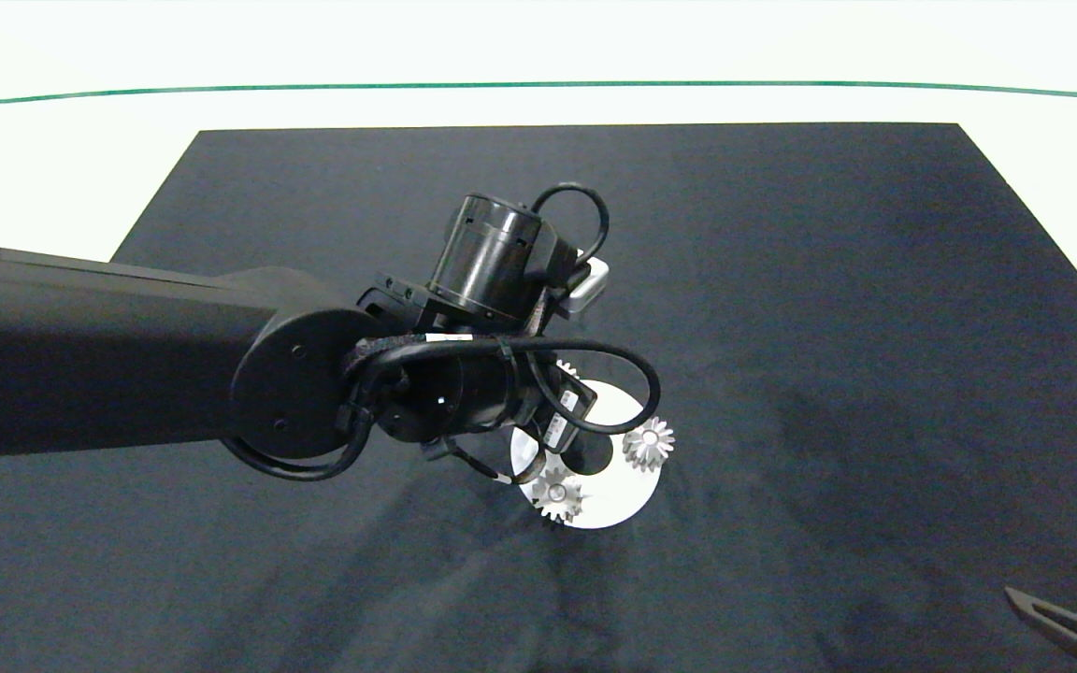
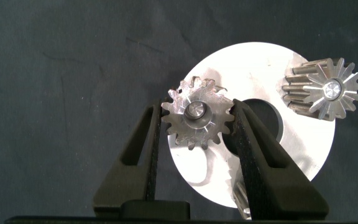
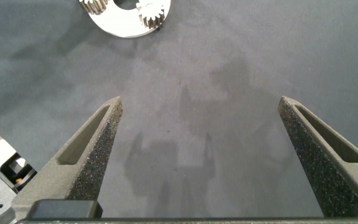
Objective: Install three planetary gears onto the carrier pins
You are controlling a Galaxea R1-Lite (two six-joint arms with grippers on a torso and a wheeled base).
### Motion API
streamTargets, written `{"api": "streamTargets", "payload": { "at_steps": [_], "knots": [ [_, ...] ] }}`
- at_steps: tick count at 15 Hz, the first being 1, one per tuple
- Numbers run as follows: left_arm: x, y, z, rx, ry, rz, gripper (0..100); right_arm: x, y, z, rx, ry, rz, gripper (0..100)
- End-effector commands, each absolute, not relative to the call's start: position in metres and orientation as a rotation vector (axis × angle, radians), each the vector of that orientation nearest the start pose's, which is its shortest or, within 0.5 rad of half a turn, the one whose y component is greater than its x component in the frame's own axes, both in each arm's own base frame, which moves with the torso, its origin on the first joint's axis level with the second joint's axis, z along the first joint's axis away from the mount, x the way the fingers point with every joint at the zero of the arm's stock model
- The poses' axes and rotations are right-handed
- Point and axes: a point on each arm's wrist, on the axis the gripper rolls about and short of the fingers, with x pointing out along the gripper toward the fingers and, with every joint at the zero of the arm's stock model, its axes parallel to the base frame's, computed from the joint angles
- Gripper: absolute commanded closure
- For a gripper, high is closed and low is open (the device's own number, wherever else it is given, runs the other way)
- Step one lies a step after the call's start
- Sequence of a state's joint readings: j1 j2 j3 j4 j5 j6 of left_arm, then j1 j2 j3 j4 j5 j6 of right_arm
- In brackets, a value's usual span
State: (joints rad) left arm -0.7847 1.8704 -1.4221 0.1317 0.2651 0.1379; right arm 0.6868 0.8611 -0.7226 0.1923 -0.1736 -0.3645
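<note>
Left hand (image 2: 194, 134) pinches the third gear (image 2: 196, 120) over its pin on the white disc (image 2: 303, 149) at lower centre; two gears (image 1: 648, 443) (image 1: 557, 494) sit seated; right hand (image 3: 201, 137), spread, idles lower right.

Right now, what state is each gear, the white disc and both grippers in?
Left gripper: over the disc, fingers close either side of a gear.
Gear between the fingers: just above its pin, pin tip showing in the hole.
Second gear: seated on a pin, free.
Third gear: seated on a pin, free.
White disc: flat on the black mat.
Right gripper: open, empty, away from the disc.
</note>
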Motion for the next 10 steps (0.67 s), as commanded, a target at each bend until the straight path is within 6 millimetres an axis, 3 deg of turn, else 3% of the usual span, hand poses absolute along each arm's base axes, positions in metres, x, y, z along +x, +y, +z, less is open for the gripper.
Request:
{"api": "streamTargets", "payload": {
  "at_steps": [1, 3, 4, 10],
  "knots": [
    [0.2597, -0.2520, 0.2257, 0.425, 0.467, -0.542, 81, 0.0677, 0.0505, 0.2449, -0.496, 0.209, 0.560, 0],
    [0.2593, -0.2524, 0.2257, 0.427, 0.466, -0.543, 81, 0.0677, 0.0505, 0.2449, -0.496, 0.209, 0.560, 0],
    [0.2593, -0.2524, 0.2257, 0.427, 0.466, -0.543, 0, 0.0677, 0.0505, 0.2449, -0.496, 0.209, 0.560, 0],
    [0.2591, -0.2531, 0.2251, 0.428, 0.467, -0.545, 0, 0.0677, 0.0505, 0.2449, -0.496, 0.209, 0.560, 0]
  ]
}}
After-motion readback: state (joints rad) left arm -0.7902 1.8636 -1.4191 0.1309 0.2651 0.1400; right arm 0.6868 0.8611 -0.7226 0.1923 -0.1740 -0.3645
